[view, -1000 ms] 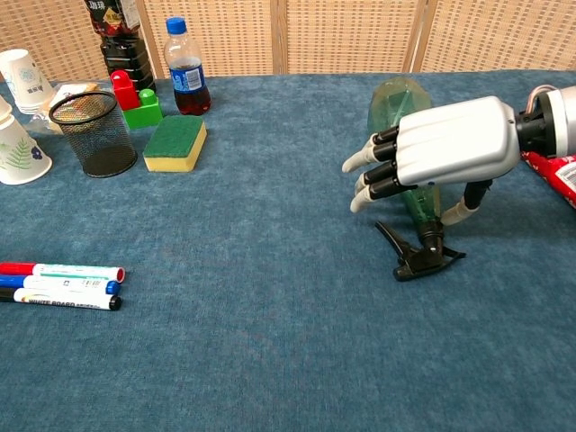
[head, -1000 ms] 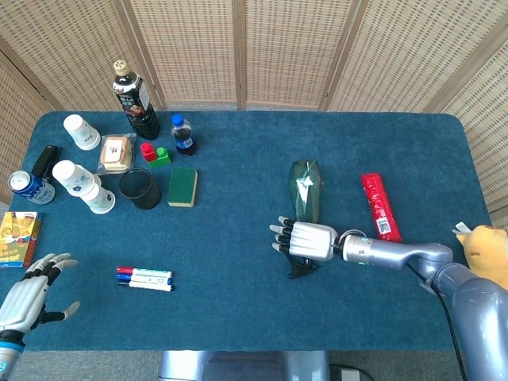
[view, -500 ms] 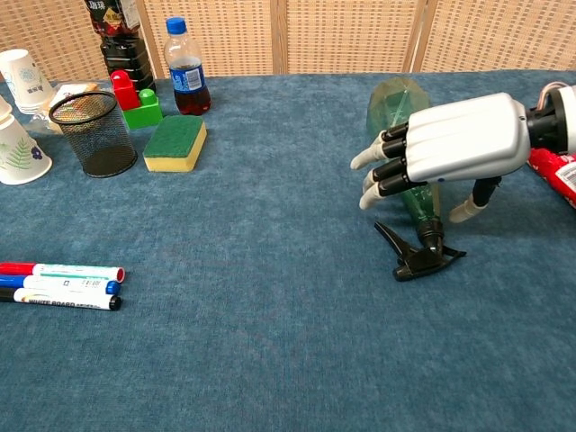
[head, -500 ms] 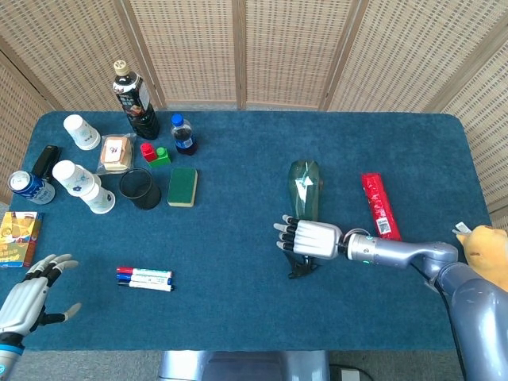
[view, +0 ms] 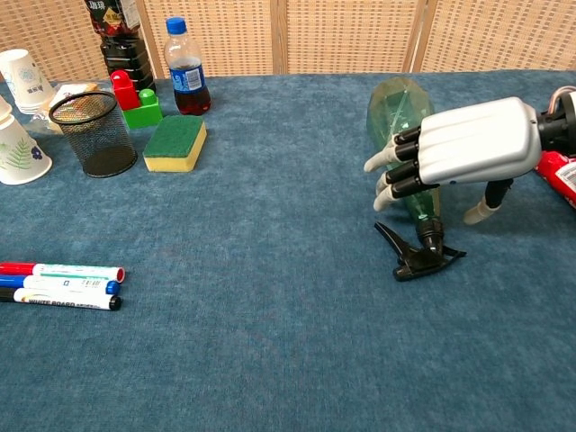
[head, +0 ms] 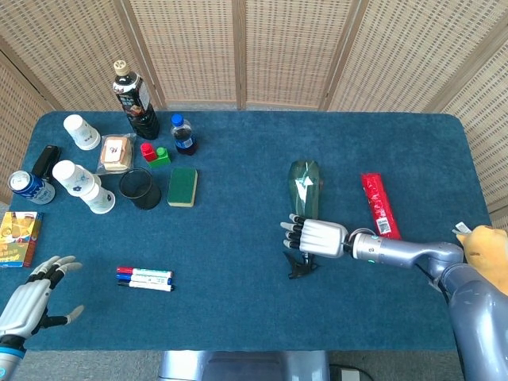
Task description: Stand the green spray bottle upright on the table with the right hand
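Observation:
The green spray bottle [head: 304, 189] [view: 397, 104] lies flat on the blue table, its base pointing to the far side and its black trigger head [view: 416, 254] toward me. My right hand [head: 317, 237] [view: 459, 151] hovers palm down over the bottle's neck. Its fingers are apart and slightly curled, its thumb hangs down on the right, and it holds nothing. My left hand [head: 25, 300] shows only in the head view, at the table's near left corner, open and holding nothing.
A red packet [head: 380, 205] lies just right of the bottle. At the far left stand a mesh cup [view: 92, 133], sponge [view: 175, 142], cola bottle [view: 186, 77], dark bottle [head: 135, 100] and paper cups [head: 82, 186]. Markers [view: 58, 285] lie at the near left.
My right hand has drawn back to the right along the bottle's neck, uncovering more of the black trigger head. The bottle has stayed put. My left hand slid slightly nearer.

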Motion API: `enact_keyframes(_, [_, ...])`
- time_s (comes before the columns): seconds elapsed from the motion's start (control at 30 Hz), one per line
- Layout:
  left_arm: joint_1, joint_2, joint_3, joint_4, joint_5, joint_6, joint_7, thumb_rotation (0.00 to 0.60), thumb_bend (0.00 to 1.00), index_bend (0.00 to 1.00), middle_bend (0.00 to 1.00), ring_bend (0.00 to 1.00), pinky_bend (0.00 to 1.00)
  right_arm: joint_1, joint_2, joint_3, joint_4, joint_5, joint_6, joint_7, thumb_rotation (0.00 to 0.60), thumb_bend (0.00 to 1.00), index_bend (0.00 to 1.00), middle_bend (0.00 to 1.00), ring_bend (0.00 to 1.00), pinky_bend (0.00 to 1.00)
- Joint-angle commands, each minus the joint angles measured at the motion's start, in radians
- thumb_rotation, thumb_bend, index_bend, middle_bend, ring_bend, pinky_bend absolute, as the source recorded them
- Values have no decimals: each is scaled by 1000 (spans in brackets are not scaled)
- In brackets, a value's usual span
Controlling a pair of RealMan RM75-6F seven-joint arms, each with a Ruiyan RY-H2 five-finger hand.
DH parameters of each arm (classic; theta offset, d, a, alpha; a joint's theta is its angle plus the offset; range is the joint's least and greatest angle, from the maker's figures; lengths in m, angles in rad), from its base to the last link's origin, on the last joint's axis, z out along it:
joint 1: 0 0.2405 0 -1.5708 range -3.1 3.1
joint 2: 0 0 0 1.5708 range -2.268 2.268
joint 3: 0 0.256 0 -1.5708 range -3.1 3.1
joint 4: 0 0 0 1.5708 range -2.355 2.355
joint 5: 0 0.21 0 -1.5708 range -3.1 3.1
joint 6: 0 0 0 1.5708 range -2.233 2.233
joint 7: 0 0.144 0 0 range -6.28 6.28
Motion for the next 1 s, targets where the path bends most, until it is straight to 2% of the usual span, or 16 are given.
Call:
enact_keyframes(0.03, [2, 4, 2, -4, 5, 3, -3, 600, 303, 208, 156, 92, 20, -6, -15, -9, 23, 1, 7, 15, 600, 171, 230, 261, 113, 218])
enact_keyframes(0.2, [5, 15, 9, -9, 22, 6, -24, 600, 304, 208, 155, 92, 20, -9, -37, -23, 48, 0, 18, 42, 600, 200, 337, 329, 200, 314])
enact_keyframes(0.37, [7, 22, 12, -7, 36, 9, -43, 600, 304, 208, 155, 92, 20, -9, -48, -31, 58, 1, 29, 56, 600, 249, 522, 499, 372, 479])
enact_keyframes(0.47, [9, 23, 14, -4, 43, 11, -51, 600, 304, 207, 154, 92, 20, -9, -51, -30, 54, 6, 41, 66, 600, 264, 591, 571, 444, 534])
enact_keyframes(0.73, [11, 20, 15, 7, 49, 14, -60, 600, 304, 201, 154, 92, 21, 0, -36, -13, -5, 26, 81, 96, 600, 285, 646, 622, 554, 604])
enact_keyframes(1.0, [14, 15, 16, 17, 54, 20, -64, 600, 304, 196, 155, 92, 24, 9, 7, 34, -131, 80, 112, 154, 600, 288, 651, 622, 558, 603])
